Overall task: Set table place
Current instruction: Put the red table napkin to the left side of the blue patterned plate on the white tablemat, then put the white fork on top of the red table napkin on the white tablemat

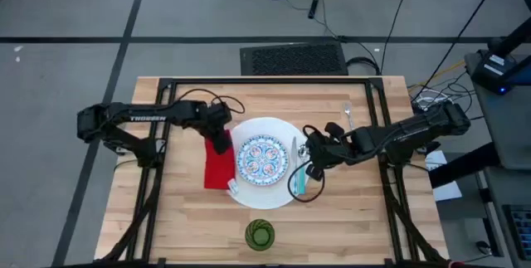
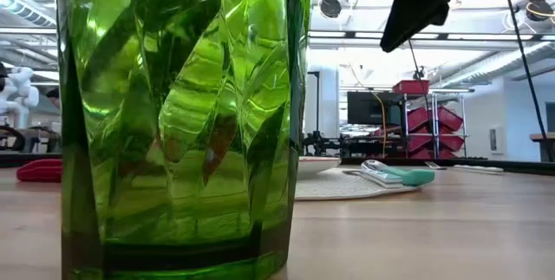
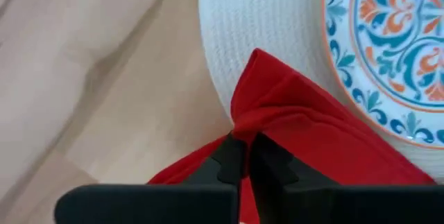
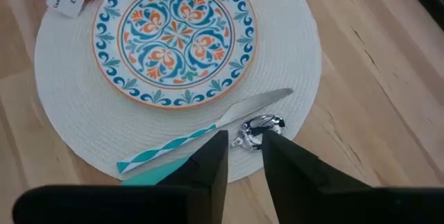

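Napkin (image 3: 305, 123) pinched in left hand (image 3: 246, 158)

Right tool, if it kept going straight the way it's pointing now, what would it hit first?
Most likely the cutlery on the white placemat's edge: the right tool, slightly open, points at the shiny spoon bowl beside the striped-handled knife. The patterned plate lies beyond. Its height above them is unclear.
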### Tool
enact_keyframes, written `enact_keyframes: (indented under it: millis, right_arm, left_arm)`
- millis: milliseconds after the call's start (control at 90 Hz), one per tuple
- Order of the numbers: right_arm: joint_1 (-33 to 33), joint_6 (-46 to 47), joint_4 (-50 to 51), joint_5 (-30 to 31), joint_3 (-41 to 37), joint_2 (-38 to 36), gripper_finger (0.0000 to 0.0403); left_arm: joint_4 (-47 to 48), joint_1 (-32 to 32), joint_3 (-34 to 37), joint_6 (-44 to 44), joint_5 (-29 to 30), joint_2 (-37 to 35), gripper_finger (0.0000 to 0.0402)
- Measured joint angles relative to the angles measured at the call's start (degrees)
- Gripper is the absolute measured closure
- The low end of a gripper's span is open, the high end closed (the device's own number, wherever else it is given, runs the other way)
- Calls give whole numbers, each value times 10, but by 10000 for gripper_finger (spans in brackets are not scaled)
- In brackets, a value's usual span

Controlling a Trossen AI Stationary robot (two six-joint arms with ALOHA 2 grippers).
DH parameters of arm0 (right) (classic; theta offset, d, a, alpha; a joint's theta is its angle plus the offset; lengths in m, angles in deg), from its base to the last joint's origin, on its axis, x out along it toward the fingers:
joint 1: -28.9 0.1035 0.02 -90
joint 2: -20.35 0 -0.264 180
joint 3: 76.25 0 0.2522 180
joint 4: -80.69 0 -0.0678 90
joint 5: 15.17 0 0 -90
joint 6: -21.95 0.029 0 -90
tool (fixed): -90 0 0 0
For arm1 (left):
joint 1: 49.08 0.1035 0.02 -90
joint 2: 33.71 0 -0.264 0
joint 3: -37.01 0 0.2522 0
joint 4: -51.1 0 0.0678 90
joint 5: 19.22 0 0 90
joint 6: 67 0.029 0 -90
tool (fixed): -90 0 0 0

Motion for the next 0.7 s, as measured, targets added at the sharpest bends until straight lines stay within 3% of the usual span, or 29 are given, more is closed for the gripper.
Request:
enact_keyframes:
  millis: [467,700]
  right_arm:
    - [-3,-23,-3,12,0,0,325]
    - [-3,-21,-3,11,0,0,325]
  left_arm:
    - [2,-1,0,-75,-3,21,240]
    - [80,-2,-64,-105,-31,21,213]
